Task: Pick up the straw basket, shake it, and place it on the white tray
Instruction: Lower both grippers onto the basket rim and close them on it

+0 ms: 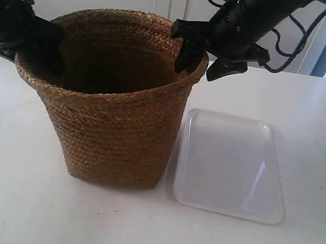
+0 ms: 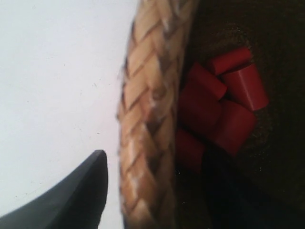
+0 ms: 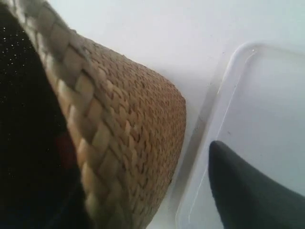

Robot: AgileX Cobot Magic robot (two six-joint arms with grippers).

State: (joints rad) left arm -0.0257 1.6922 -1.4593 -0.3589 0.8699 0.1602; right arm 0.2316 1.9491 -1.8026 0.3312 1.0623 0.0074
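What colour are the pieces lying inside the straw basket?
Red. The pieces inside the straw basket show best in the left wrist view.

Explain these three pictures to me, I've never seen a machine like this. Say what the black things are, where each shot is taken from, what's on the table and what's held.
This is a robot with two black arms, each ending in a two-finger gripper. The wide picture comes from a camera off the arms; the two close-ups come from cameras on the wrists. On the white table stand a straw basket and, beside it, a white tray. Red blocks lie inside the basket. The left gripper and right gripper sit at opposite sides of its rim. The right one's outer finger stands clear of the wall, and the basket rests on the table: nothing is lifted.
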